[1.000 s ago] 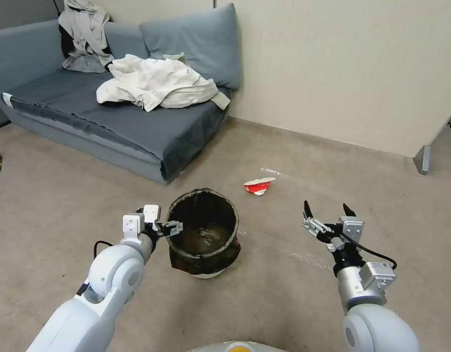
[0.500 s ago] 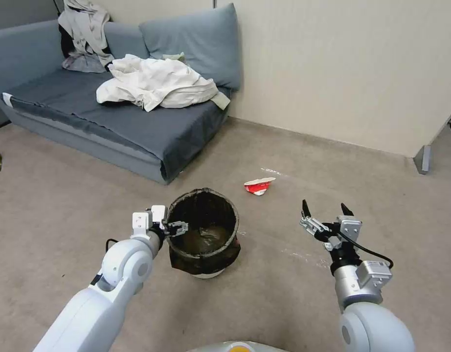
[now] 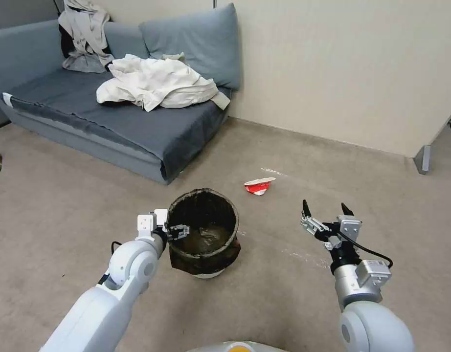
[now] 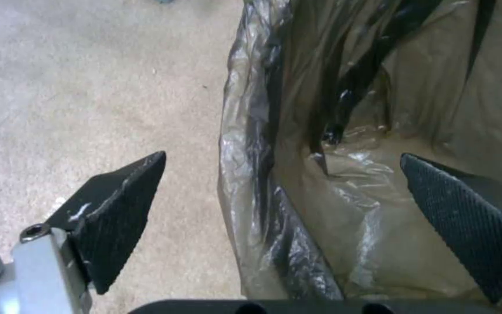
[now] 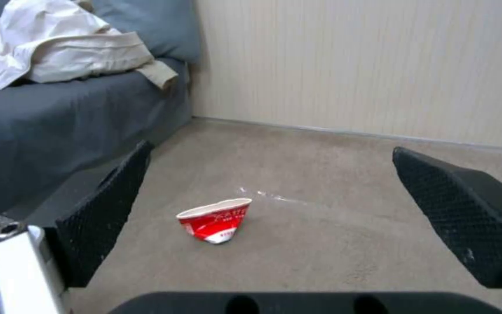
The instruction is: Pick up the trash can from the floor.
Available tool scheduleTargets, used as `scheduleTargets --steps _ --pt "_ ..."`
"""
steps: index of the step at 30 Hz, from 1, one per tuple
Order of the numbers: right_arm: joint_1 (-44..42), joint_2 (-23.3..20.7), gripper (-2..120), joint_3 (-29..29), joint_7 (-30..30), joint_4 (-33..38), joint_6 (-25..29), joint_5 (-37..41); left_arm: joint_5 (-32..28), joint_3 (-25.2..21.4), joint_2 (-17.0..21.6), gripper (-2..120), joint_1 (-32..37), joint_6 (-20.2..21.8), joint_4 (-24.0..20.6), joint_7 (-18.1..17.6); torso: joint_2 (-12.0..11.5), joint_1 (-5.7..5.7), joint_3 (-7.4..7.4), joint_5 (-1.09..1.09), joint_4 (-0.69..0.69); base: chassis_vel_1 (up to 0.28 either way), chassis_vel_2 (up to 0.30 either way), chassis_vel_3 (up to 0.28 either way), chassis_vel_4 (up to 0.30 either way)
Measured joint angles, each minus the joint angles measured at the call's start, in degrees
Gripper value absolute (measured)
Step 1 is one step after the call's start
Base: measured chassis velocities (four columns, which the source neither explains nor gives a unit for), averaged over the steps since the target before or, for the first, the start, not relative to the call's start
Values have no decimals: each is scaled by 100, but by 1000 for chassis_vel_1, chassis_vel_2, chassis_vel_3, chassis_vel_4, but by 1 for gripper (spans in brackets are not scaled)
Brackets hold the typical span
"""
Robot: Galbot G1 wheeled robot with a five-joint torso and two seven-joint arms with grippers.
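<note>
While I watch from the head camera, the small round white plastic trash can with its dark bag liner stands on the beige matte floor, my left gripper spread at its left rim; the right gripper waits open, well apart. From the left wrist, one finger sits outside the rim, one inside. It looks light, the liner slippery, so I'd pinch the stiff rim.

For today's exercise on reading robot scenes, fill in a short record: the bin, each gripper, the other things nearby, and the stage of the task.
Trash can: trash can upright on the floor, bag-lined.
Left gripper: left gripper open, straddling the can's left rim, one finger inside, one outside.
Right gripper: right gripper open, held above the floor, apart from the can.
Nearby: crushed red cup beyond the can; sofa with clothes.
Stage: not yet gripped.
</note>
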Motion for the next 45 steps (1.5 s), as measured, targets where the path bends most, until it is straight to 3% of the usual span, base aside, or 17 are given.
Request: scheduleTargets --steps 7,10,14,16,19,20,22,25,32,39,45 --pt "-41 -30 100 19 25 45 21 13 -281 16 -53 95 9 -2 101 -286 0 0 0 0 0 0 0 0 0" --pt "-18 -33 100 11 70 52 22 51 -285 41 -79 80 -8 -3 185 -396 0 0 0 0 0 0 0 0 0" --pt "-4 -36 100 3 76 54 22 59 -301 60 -79 70 -24 -5 203 -425 0 0 0 1 0 0 0 0 0" --pt "0 -50 100 3 78 53 22 63 -314 80 -69 58 -35 -6 205 -442 0 0 0 1 0 0 0 0 0" --pt "2 -54 100 5 78 50 23 64 -318 87 -65 54 -39 -6 206 -452 0 0 0 0 0 0 0 0 0" --pt "5 -57 100 7 79 46 23 65 -319 92 -63 44 -43 -6 209 -464 0 0 0 1 0 0 0 0 0" --pt "8 -59 100 8 79 43 23 66 -320 96 -63 40 -47 -6 212 -478 0 0 0 0 0 0 0 0 0" --pt "14 -61 100 1 80 31 23 67 -332 108 -66 24 -49 -6 204 -547 0 0 0 0 0 0 0 0 0" --pt "39 -66 100 -20 80 25 24 68 -368 107 -64 5 -52 -6 175 -592 0 0 0 -2 -1 0 0 0 0" --pt "36 -102 100 -17 80 27 23 73 -379 89 -70 3 -30 -6 127 -610 0 0 0 -1 0 0 0 0 0" --pt "33 -128 100 -1 80 49 30 83 -442 -17 -48 0 98 -115 -176 -648 0 0 0 0 0 0 0 0 0"
